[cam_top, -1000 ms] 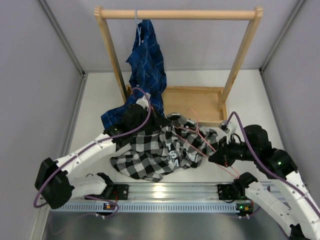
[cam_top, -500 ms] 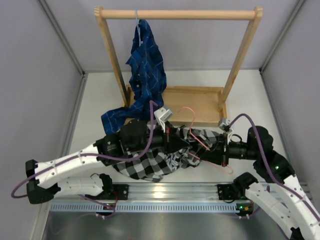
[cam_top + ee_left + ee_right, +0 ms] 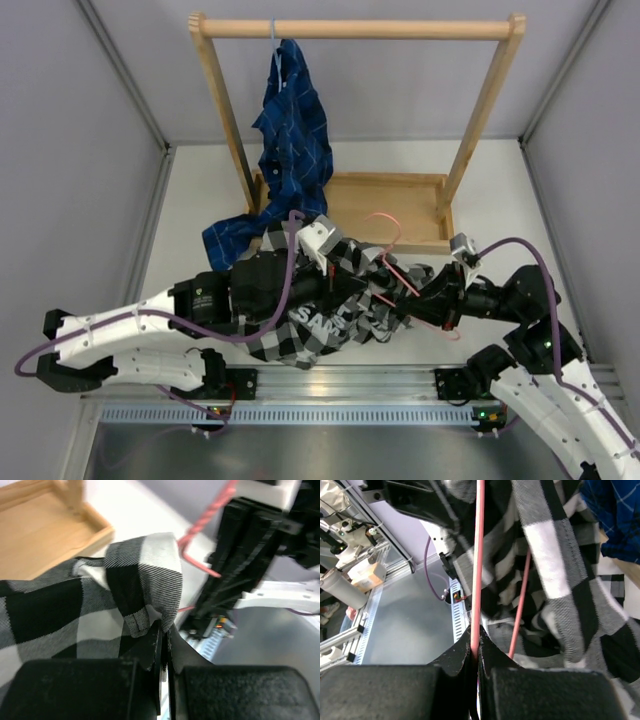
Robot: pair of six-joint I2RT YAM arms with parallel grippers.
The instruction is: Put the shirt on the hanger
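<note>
The black-and-white checked shirt (image 3: 318,325) hangs bunched between the two arms at the table's near middle. My left gripper (image 3: 348,284) is shut on a folded edge of the shirt (image 3: 145,575), the cloth pinched at the fingertips (image 3: 164,630). The pink hanger (image 3: 392,258) stands tilted just right of it, its hook toward the wooden tray. My right gripper (image 3: 428,302) is shut on one wire of the hanger (image 3: 478,555), which runs straight up from the jaws (image 3: 476,647). A second wire and the shirt (image 3: 545,575) lie beyond it. The hanger's lower end shows past my right gripper.
A wooden rack (image 3: 355,28) stands at the back on a wooden tray base (image 3: 385,205). A dark blue shirt (image 3: 295,120) hangs from its bar on a light blue hanger, its tail on the table. An aluminium rail (image 3: 330,385) runs along the near edge.
My left arm has swung up, right and back, carrying the shirt up against the hanger. My right gripper has drawn the hanger slightly back and tilted it. Both grippers stay shut.
</note>
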